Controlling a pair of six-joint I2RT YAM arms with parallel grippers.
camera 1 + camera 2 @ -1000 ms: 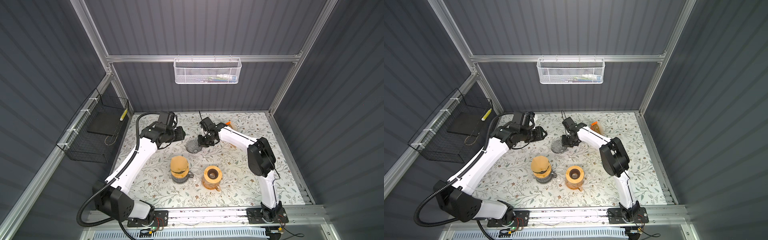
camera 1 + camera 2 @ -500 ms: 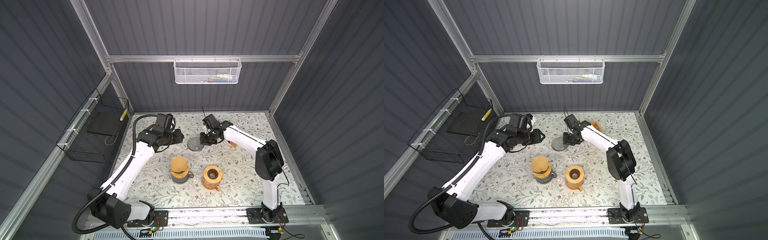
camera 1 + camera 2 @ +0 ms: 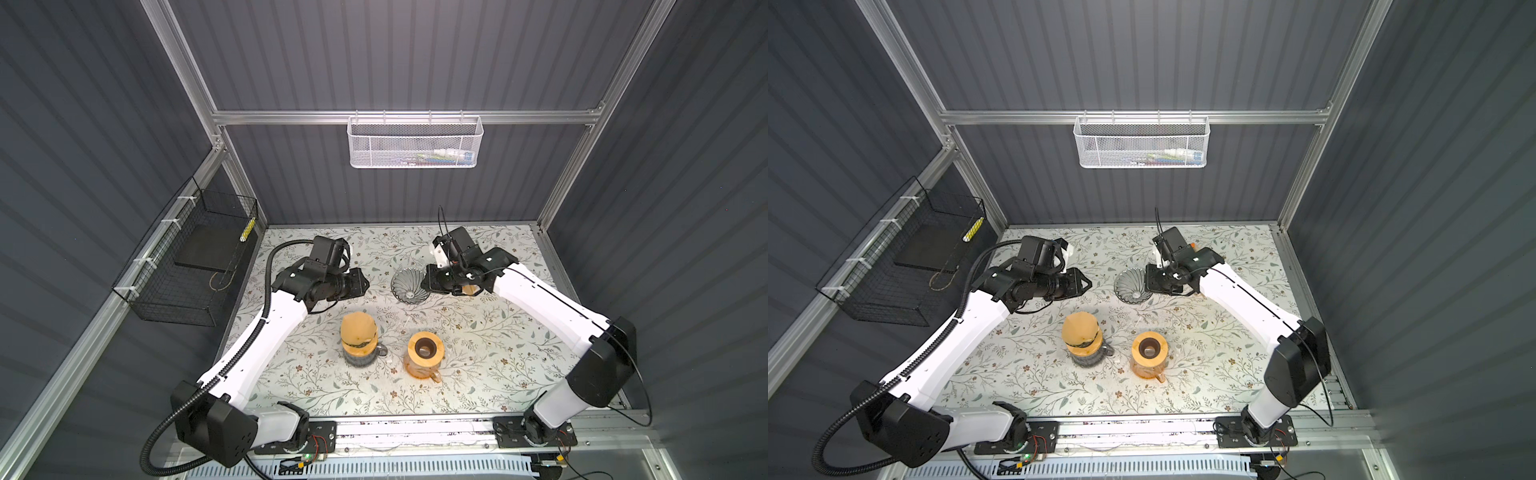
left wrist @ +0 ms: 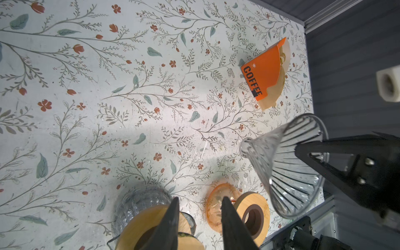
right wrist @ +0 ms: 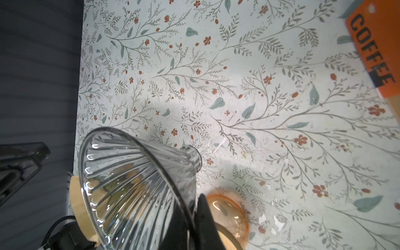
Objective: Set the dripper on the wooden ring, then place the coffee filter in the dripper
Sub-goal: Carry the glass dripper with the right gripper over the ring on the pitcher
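The dripper [image 3: 407,284] [image 3: 1130,284] is a clear ribbed glass cone, held off the table and roughly upright. My right gripper [image 3: 426,282] [image 3: 1148,282] [image 5: 191,218] is shut on its rim, and its mouth [image 5: 121,186] faces up. The coffee filters [image 4: 279,86] are tan papers in an orange "COFFEE" holder [image 4: 265,75] [image 5: 376,49] lying on the mat at the back right, mostly hidden behind the right arm in both top views. My left gripper [image 3: 361,284] [image 3: 1084,284] [image 4: 199,216] is open and empty, a short way left of the dripper [image 4: 290,164].
A clear glass pot with a tan lid [image 3: 358,338] [image 3: 1080,338] [image 4: 151,216] and an orange glass carafe with a wooden collar [image 3: 424,353] [image 3: 1148,353] [image 4: 251,214] stand at the front middle. A black wire basket [image 3: 195,266] hangs on the left wall.
My right gripper has carried the dripper a little to the right, its elbow swinging outward. The left gripper has stayed near its place and its jaws have narrowed slightly.
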